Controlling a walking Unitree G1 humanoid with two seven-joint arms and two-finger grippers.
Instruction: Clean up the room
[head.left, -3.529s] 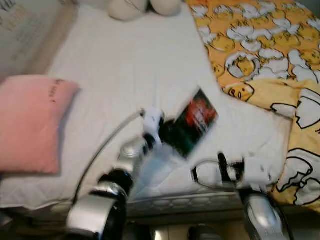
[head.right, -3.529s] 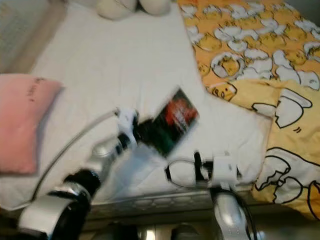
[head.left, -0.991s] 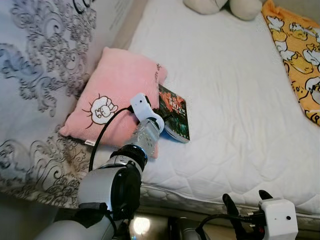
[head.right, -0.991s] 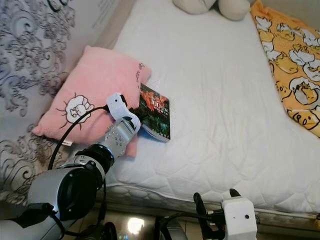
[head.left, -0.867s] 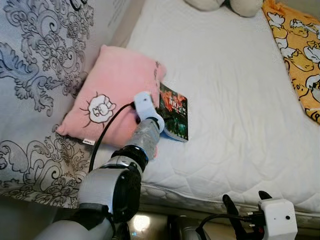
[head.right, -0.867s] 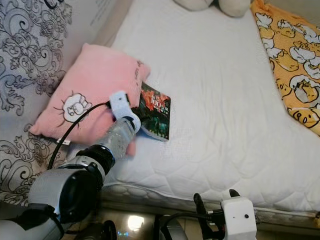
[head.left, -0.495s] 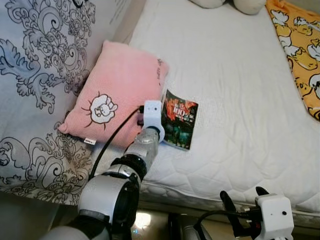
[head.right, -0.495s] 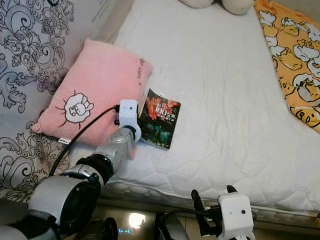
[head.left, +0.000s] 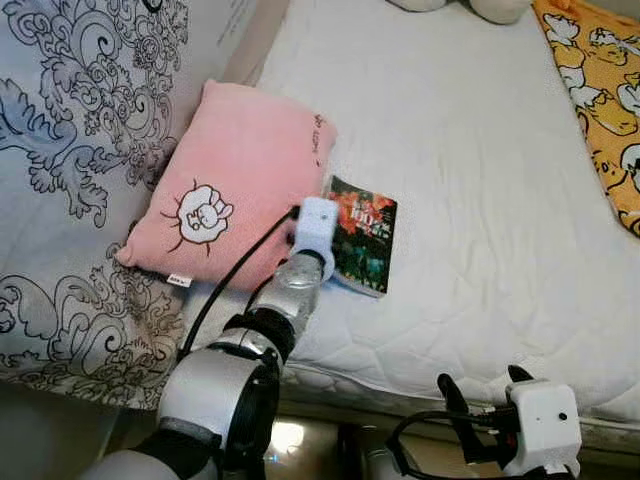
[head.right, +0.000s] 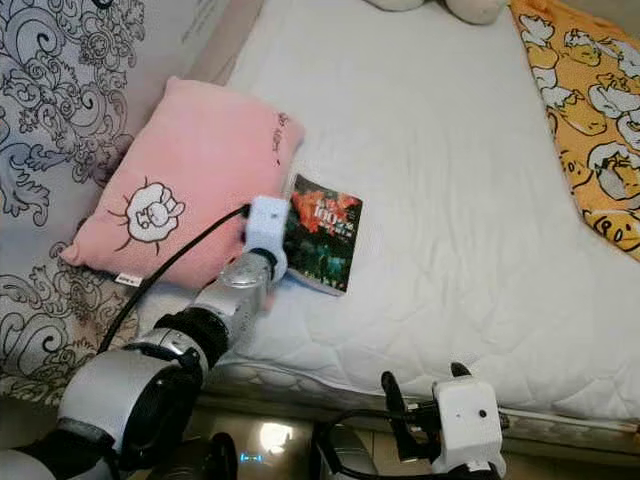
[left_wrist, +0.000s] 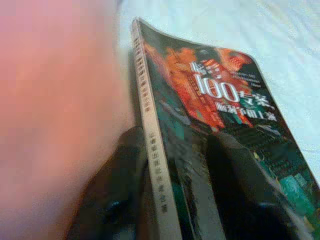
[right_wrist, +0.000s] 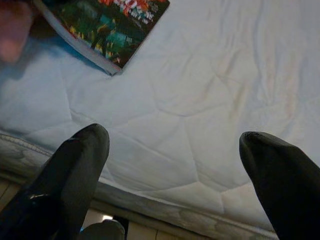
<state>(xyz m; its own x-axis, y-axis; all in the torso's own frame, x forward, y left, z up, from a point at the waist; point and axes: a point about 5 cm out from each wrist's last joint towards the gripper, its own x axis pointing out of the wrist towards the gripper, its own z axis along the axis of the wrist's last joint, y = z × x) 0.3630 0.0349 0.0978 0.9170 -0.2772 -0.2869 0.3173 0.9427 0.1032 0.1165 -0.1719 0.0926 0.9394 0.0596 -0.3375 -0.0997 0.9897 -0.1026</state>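
Observation:
A paperback book (head.left: 364, 234) with a dark green and red cover lies on the white mattress (head.left: 480, 150), right beside a pink pillow (head.left: 235, 175). My left gripper (left_wrist: 175, 150) is open around the book's spine edge. One black finger (left_wrist: 235, 170) is over the cover and the other sits under the spine against the pillow. In the eye views the white wrist camera (head.left: 318, 222) covers those fingers. My right gripper (right_wrist: 175, 145) hangs low at the mattress's near edge, open, with nothing between its fingers (right_wrist: 82, 150).
A yellow duvet (head.left: 600, 90) with a cartoon print covers the bed's right side. Pale plush toys (head.left: 470, 8) sit at the far end. A grey floral-patterned cloth (head.left: 70, 150) runs along the left. The bed's front edge and dark floor lie below.
Since 3.5 s ago the view has swung left, and the book has gone from the bed's middle to beside the pillow. In the last second the left gripper and book edged slightly right.

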